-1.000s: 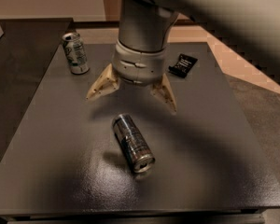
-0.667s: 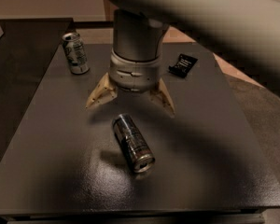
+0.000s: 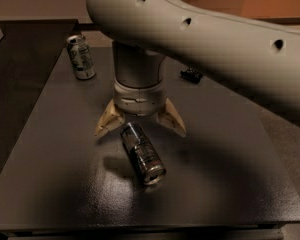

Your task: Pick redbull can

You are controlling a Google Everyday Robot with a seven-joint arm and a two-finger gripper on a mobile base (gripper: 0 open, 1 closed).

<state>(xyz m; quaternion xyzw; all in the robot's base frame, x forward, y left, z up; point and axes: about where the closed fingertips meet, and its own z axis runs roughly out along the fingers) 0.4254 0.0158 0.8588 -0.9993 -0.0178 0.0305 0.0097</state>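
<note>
The tool (image 3: 140, 132) hangs low over the middle of the dark counter (image 3: 230, 179), pointing straight down. Its 2 tan fingers (image 3: 109, 121) are spread wide apart, 1 to each side, with nothing clamped between them. The redbull can (image 3: 142, 153) lies on its side on the counter just under and in front of the tool. Its far end sits in the gap between the 2 fingertips, and its near end angles toward the camera and slightly to the right of the view. Above the tool, a thick grey wrist rises into the pale arm (image 3: 215, 39), which sweeps across the top of the view. Well apart, at the counter's far left, a white-and-green can (image 3: 81, 57) stands upright. A small black object (image 3: 191, 75) lies at the far right, partly hidden behind the arm.
</note>
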